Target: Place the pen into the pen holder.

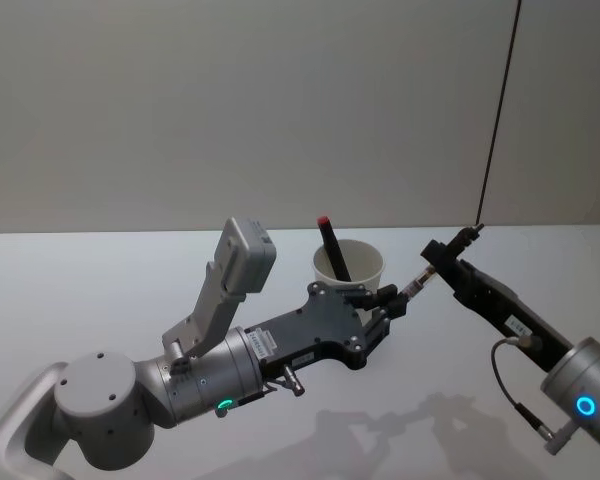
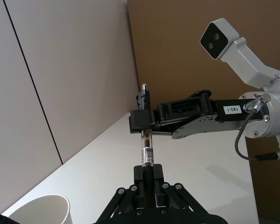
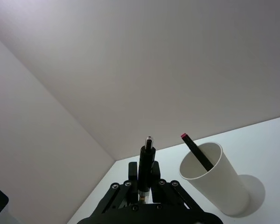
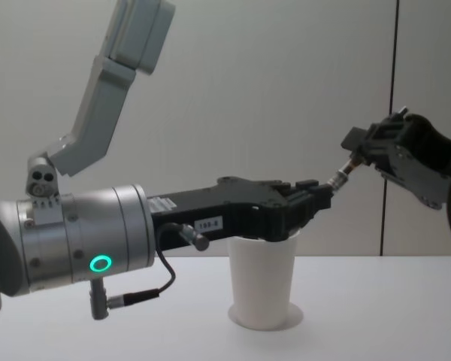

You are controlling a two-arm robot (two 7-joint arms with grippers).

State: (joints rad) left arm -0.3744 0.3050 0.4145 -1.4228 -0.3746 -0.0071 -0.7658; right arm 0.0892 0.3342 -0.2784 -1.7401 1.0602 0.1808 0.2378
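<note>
Head view showed a white surface [image 1: 100, 300] meeting a grey wall [image 1: 180, 100] with a dark seam [image 1: 500, 110] at 1 o'clock; left fingers [image 1: 388, 300] and right fingers [image 1: 432, 252] both clamped the pen [image 1: 415, 283], aloft at 4 o'clock of the pen holder [image 1: 368, 262].

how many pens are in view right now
2. A red-tipped pen leans inside the pen holder. A second pen is in the air beside the holder, gripped at one end by the left tool and at the other by the right tool.
</note>
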